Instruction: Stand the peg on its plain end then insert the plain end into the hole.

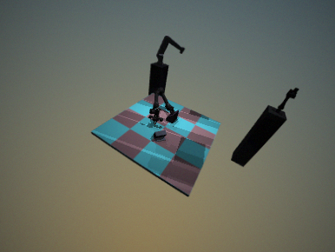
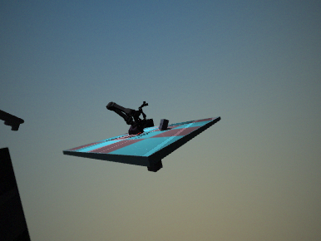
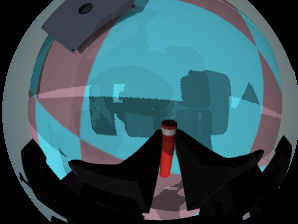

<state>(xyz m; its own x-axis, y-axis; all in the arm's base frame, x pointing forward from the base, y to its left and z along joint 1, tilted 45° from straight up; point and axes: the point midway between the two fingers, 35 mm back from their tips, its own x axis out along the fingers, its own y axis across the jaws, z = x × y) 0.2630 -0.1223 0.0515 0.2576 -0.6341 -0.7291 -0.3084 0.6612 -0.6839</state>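
Note:
The peg (image 3: 167, 154) is red with a white band near its dark-capped end. In the wrist view it shows at lower middle, its banded end nearer the top of the picture and its plain end lower down. My gripper (image 3: 168, 133) is shut on the peg close to the white band. Whether the plain end touches the table cannot be told. The sloped panel (image 3: 70, 30) (image 1: 160, 135) (image 2: 164, 124) is a grey block; its round hole (image 3: 86, 8) shows at the upper left of the wrist view. The peg cannot be made out in the top and exterior views.
The checkered table (image 1: 152, 161) (image 2: 133, 146) carries the arm and the panel. The arm's dark base (image 1: 173, 116) stands beside the gripper side of the arm in the top view. Two dark pillars (image 1: 159, 78) (image 1: 260, 135) with arm shapes on top show beyond the table. Shadows cross the table.

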